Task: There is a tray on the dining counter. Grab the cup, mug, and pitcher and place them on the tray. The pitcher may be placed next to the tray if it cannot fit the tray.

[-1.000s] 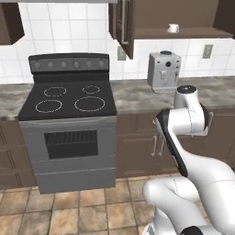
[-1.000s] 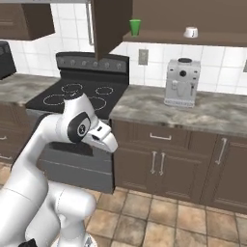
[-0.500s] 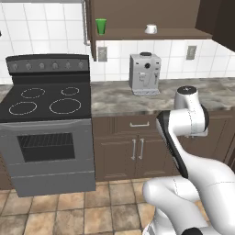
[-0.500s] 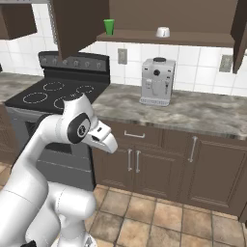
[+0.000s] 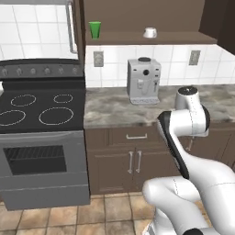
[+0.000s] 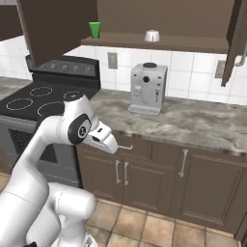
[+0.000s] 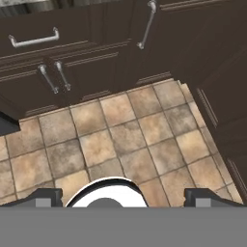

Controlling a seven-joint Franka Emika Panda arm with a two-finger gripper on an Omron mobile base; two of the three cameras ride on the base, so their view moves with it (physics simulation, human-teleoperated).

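Observation:
The green cup stands upright at the left end of an open wall-cabinet shelf. The white mug sits on the same shelf, further right, above the coffee machine. My gripper is open and holds nothing; it points down at the tiled floor in front of the lower cabinets, far below both vessels. The arm is folded close to the base, with the hand at drawer height. The tray, the dining counter and the pitcher are out of view.
A grey coffee machine stands on the marbled kitchen counter. A stove lies to the left. Open cabinet doors hang at both ends of the shelf. Dark lower cabinets face the gripper.
The whole picture has shifted: the base has driven to the right along the counter, so stove and coffee machine slid left in both base views. The arm keeps its folded pose, gripper still open.

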